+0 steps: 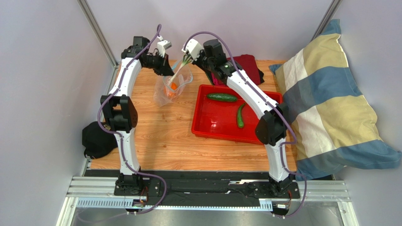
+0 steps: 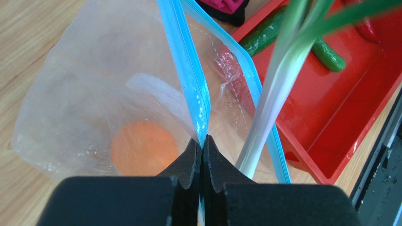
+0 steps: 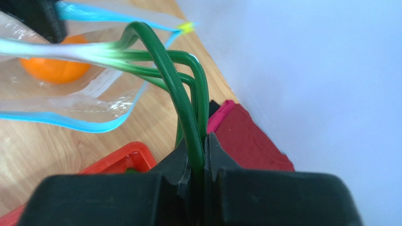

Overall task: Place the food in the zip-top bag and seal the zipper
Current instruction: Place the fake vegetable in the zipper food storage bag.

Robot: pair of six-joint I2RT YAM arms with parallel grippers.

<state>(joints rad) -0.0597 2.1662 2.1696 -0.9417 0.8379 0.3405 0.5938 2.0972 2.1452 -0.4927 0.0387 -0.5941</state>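
Two claws, both clamped. L gripper (image 2: 203, 139) has its jaws together on the thin bluish zipper strip (image 2: 188, 70) of one lip of the clear floppy plastic zip-top bag (image 2: 85, 80), holding the mouth up and open. The round orange fruit (image 2: 143, 149) lies at the bag's bottom. R gripper (image 3: 204, 141) nips the dark-green leaf end of the long green onion (image 3: 163, 80), whose white end reaches into the mouth at approx 3 o'clock of the L claw.

To do it well, imo: feed the stalk straight down betw. the lips, hold the L pinch steady, and release only once most of it is inside.

Both arms reach far w/ elbows bent, wrists meeting at 12 o'clock of the wooden table (image 1: 160, 141). Two long green vegetables (image 1: 221, 97) wait in the red plastic tray (image 1: 212, 120), 3 o'clock of the bag.
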